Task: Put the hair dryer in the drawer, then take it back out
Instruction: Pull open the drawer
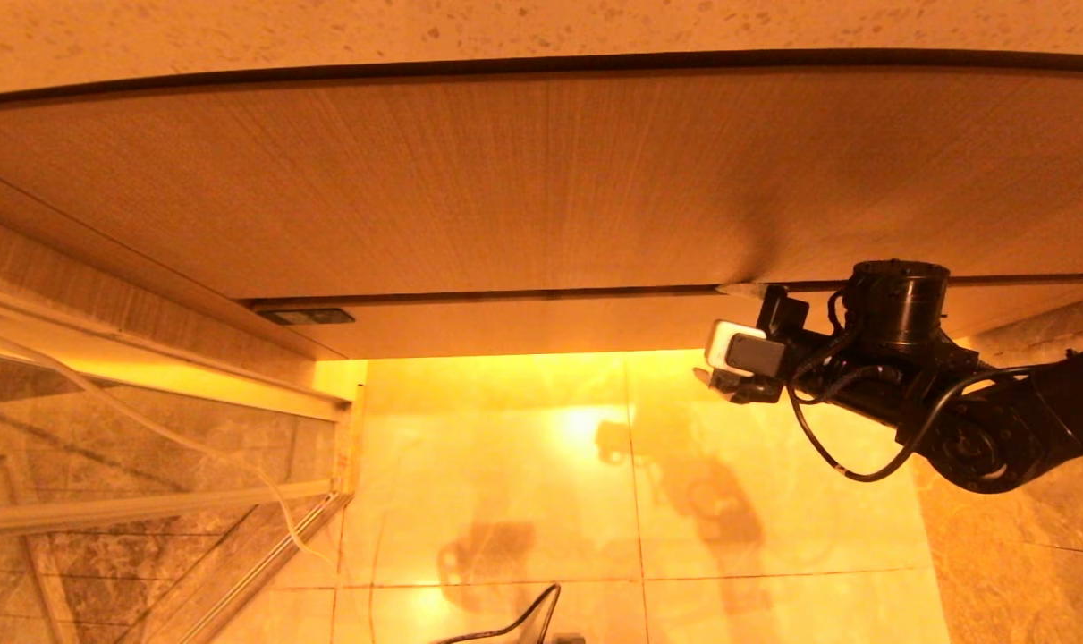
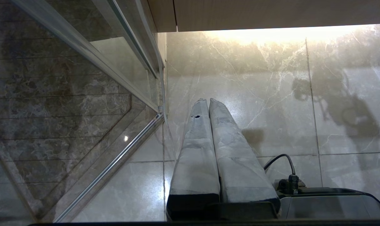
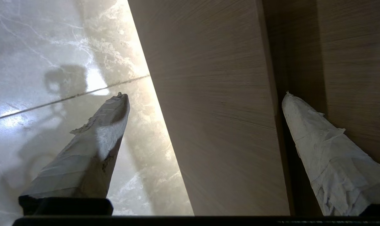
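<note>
The drawer's narrow wood-grain front (image 1: 523,326) runs under the taller wood-grain panel (image 1: 505,179), and its inside does not show. My right gripper (image 1: 727,333) is open at the right part of that front. In the right wrist view the front (image 3: 215,110) lies between the two taped fingers of the gripper (image 3: 205,94): one finger (image 3: 321,150) is in the dark gap above the front, the other finger (image 3: 92,144) is below its lower edge, over the floor. My left gripper (image 2: 207,102) hangs shut and empty low over the floor tiles. The hair dryer is out of view.
A speckled stone countertop (image 1: 541,27) tops the cabinet. A glass shower partition with a metal frame (image 1: 148,501) stands at the left, also seen in the left wrist view (image 2: 114,163). A small dark plate (image 1: 308,316) sits at the front's left end. Glossy floor tiles (image 1: 639,501) lie below.
</note>
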